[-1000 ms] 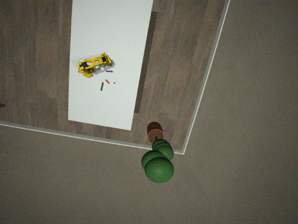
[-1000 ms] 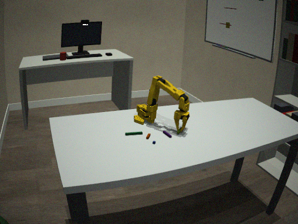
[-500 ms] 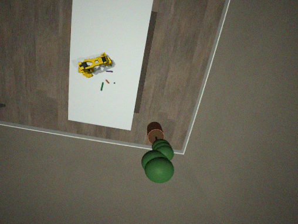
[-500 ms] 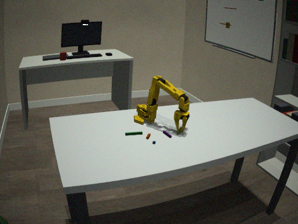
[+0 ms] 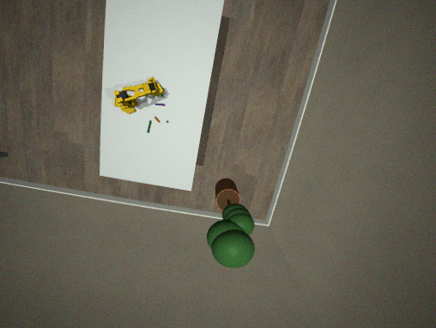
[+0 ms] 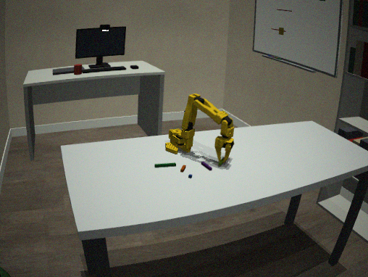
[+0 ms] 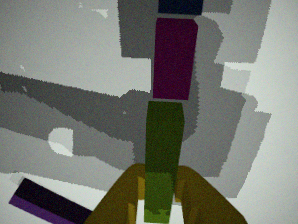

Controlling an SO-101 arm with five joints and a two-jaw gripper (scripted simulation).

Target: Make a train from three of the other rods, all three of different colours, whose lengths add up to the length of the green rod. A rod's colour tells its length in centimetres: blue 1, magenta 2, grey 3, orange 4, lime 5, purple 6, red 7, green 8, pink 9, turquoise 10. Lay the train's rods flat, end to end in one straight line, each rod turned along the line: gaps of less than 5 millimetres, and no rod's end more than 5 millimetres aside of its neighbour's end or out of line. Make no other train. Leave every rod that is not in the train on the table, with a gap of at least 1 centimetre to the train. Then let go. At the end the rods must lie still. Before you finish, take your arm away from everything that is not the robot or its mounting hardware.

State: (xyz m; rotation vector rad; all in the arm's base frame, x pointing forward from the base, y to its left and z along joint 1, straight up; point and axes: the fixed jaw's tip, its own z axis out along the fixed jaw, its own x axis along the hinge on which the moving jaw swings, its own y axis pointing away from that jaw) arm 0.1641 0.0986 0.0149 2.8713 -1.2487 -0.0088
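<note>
My gripper (image 7: 160, 182) (image 6: 222, 161) is shut on a lime rod (image 7: 164, 135), low over the white table (image 6: 109, 196). In the wrist view the lime rod points straight at a magenta rod (image 7: 173, 57), with a thin gap between their ends. A dark blue piece (image 7: 180, 6) shows just beyond the magenta rod at the top edge. A purple rod (image 7: 45, 207) (image 6: 206, 165) (image 5: 160, 104) lies aslant to the left of my gripper. The green rod (image 6: 165, 165) (image 5: 148, 126), an orange rod (image 6: 182, 168) (image 5: 157, 119) and a blue rod (image 6: 190, 176) (image 5: 167, 121) lie apart, further left.
The arm's yellow base (image 6: 179, 139) (image 5: 124, 100) stands on the table behind the rods. A second desk with a monitor (image 6: 101, 41) stands at the back of the room. A potted plant (image 5: 232, 240) stands on the floor off the table.
</note>
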